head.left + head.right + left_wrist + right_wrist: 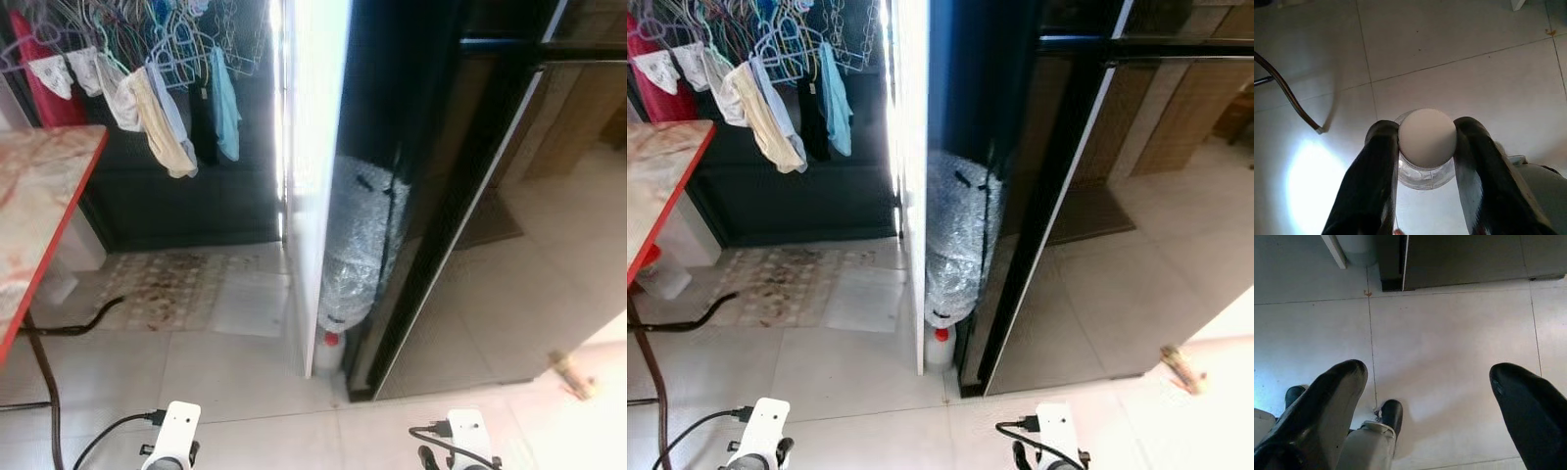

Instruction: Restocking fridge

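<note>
A white-capped clear bottle (1426, 147) is pinched at the neck by the left gripper (1426, 142), likely for carrying to the fridge; right gripper (1427, 387) is held spread, empty, above floor tiles (1449, 328).

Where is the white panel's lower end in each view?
Left eye view: white panel, lower centre.
Right eye view: left of centre.
Left wrist view: likely the white corner beyond the bottle.
Right wrist view: slanted strip beside black frame.
Shared landmark: that frame.

Clear plastic bottle (1426, 156) with white ribbed screw cap, seen cap-end on. Neck clamped between two black fingers (1369, 181) of left gripper (1426, 142), above tiled floor (1459, 54).
</note>
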